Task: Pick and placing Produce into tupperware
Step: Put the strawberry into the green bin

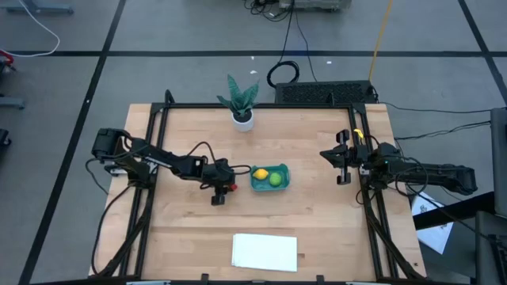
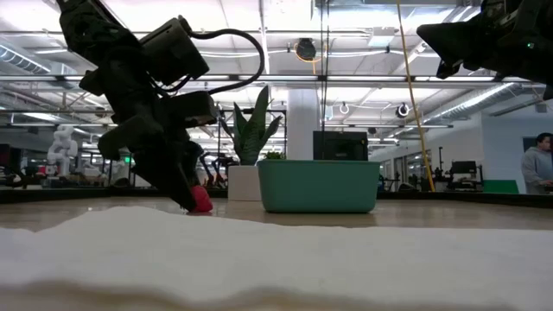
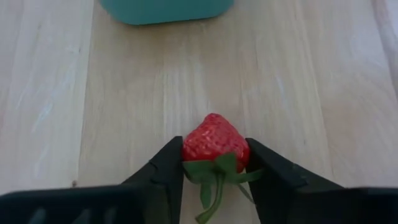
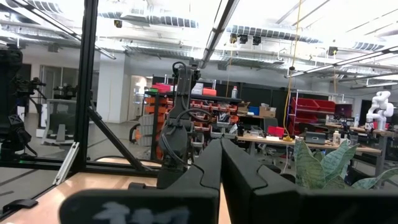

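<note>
The red strawberry (image 3: 214,138) lies on the wood table just left of the teal tupperware (image 1: 269,178), between the fingers of my left gripper (image 3: 216,167), which is shut on it. In the high view the yellow lemon (image 1: 260,174) and the lime-green ball (image 1: 275,179) sit inside the tupperware. The low view shows my left gripper (image 2: 188,200) down at the table with the strawberry (image 2: 200,201) beside the tupperware (image 2: 318,186). My right gripper (image 1: 342,158) is shut and hangs high near the table's right edge, away from everything. My left gripper pinches the strawberry at its leafy stem end (image 3: 217,167) between its two fingers (image 3: 165,171), one on each side. The fingers slant down from the table's left side. The strawberry's red tip points toward the tupperware, and its underside looks to rest on the table.
A green potted plant in a white pot (image 1: 242,107) stands at the table's far edge. A flat white sheet (image 1: 265,251) lies near the near edge. Black frame rails (image 1: 150,158) run along both sides of the table. Bare wood lies between the tupperware and my right arm.
</note>
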You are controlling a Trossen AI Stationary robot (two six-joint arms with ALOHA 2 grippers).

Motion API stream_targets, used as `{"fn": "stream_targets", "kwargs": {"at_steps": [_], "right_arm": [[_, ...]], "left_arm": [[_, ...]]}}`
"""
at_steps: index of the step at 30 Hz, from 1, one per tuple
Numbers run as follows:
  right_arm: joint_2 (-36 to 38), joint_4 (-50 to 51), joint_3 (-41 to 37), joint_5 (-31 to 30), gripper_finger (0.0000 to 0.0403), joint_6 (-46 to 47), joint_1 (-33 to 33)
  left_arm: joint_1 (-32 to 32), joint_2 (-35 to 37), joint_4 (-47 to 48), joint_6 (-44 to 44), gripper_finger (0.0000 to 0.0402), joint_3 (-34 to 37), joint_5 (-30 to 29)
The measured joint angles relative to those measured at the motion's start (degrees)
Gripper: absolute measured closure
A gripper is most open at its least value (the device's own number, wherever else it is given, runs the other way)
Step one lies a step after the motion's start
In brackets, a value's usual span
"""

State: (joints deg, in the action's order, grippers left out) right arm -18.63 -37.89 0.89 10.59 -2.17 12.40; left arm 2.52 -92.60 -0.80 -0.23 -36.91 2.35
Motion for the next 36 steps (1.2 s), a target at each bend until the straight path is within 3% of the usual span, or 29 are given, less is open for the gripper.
{"fn": "stream_targets", "kwargs": {"at_steps": [6, 13, 30, 36], "right_arm": [[0.0, -0.01, -0.02, 0.0, 0.0403, 0.0, 0.0], [0.0, -0.02, -0.02, 0.0, 0.0403, 0.02, 0.0], [0.02, -0.21, 0.0, 0.0, 0.0403, 0.68, -0.02], [0.02, -0.02, -0.02, 0.0, 0.0403, 0.72, -0.02]], "left_arm": [[0.03, 0.46, 0.26, 1.27, 0.0241, 0.07, 0.58], [0.07, 3.77, -0.19, 3.83, 0.025, 0.11, 2.16], [-5.12, 19.35, 7.41, 12.04, 0.0251, 0.07, -0.91], [-7.83, 25.62, 7.59, 14.17, 0.025, 0.05, 3.24]]}}
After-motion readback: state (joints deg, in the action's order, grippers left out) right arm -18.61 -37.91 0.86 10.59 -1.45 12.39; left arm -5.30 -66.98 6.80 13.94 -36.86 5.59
